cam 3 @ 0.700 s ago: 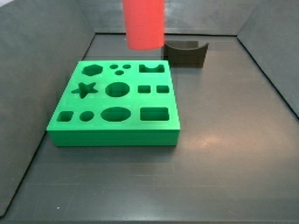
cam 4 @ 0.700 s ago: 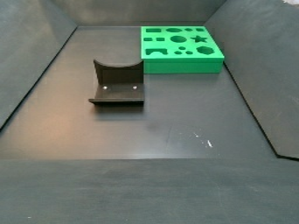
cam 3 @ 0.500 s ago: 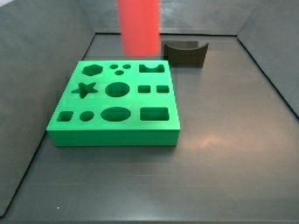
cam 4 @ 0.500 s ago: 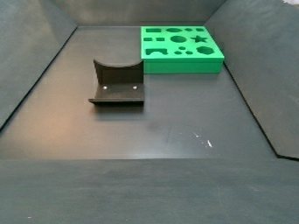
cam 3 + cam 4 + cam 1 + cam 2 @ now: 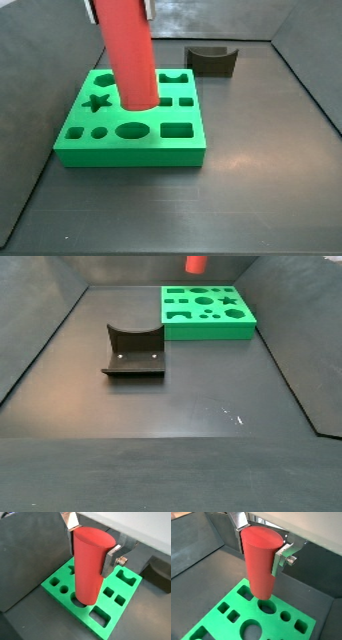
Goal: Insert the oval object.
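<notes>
The oval object is a long red rod (image 5: 123,55) hanging upright in my gripper (image 5: 120,4) over the green block (image 5: 187,146). In both wrist views the silver fingers (image 5: 113,559) (image 5: 280,556) clamp its top end, and the gripper (image 5: 91,543) (image 5: 260,541) is shut on it. Its lower end hangs above the block's front holes, near the oval hole. The oval hole (image 5: 131,129) (image 5: 252,630) lies in the row nearest the block's front edge. In a side view only the rod's tip (image 5: 195,264) shows, well above the block (image 5: 207,331).
The dark fixture (image 5: 211,61) (image 5: 134,353) stands on the floor apart from the block. Grey walls (image 5: 40,150) enclose the dark floor (image 5: 174,426). The block (image 5: 133,594) has several other shaped holes, among them a star (image 5: 95,101) and a rectangle (image 5: 177,129).
The rod has come down and forward over the block; its lower end now hangs over the front holes. Its tip has come into the side view that lacked it.
</notes>
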Controlling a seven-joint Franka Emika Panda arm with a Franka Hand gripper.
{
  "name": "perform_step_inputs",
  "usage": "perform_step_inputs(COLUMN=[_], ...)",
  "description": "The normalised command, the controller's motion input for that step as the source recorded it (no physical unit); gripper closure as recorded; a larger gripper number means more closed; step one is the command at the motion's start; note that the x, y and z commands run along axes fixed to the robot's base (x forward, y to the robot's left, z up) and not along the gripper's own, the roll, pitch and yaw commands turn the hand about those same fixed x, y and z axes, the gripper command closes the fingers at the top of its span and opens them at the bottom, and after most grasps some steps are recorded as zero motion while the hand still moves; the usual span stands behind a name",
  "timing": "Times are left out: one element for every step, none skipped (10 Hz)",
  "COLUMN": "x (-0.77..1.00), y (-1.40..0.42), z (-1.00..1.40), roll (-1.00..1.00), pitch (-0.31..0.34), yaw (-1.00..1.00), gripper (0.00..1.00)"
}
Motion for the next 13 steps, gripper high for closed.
perform_step_inputs(x=[-0.02,0.0,0.03,-0.01,-0.1,-0.02,0.03,0.0,0.0,0.23,0.31,0.02,0.0], y=[-0.11,-0.15,-0.16,-0.13,-0.02,0.0,0.0,-0.03,-0.09,-0.12,-0.14,-0.05,0.0], z=[-0.04,-0.15,-0.45,-0.63,-0.59,-0.38,-0.38,-0.43,-0.39,-0.3,-0.19,-0.08,-0.16], roll=[0.5,0.5,0.32,0.04,0.09,0.21,0.23,0.17,0.05,0.0,-0.01,-0.04,-0.01], pitch=[0.034,0.046,0.014,-0.01,-0.011,0.0,0.01,0.0,0.0,0.0,0.01,0.0,-0.041], yaw=[-0.22,-0.26,-0.26,-0.04,0.0,-0.05,-0.08,-0.05,-0.02,-0.01,0.0,0.0,0.1], gripper=[1.0,1.0,1.0,1.0,1.0,1.0,1.0,1.0,1.0,1.0,1.0,1.0,1.0])
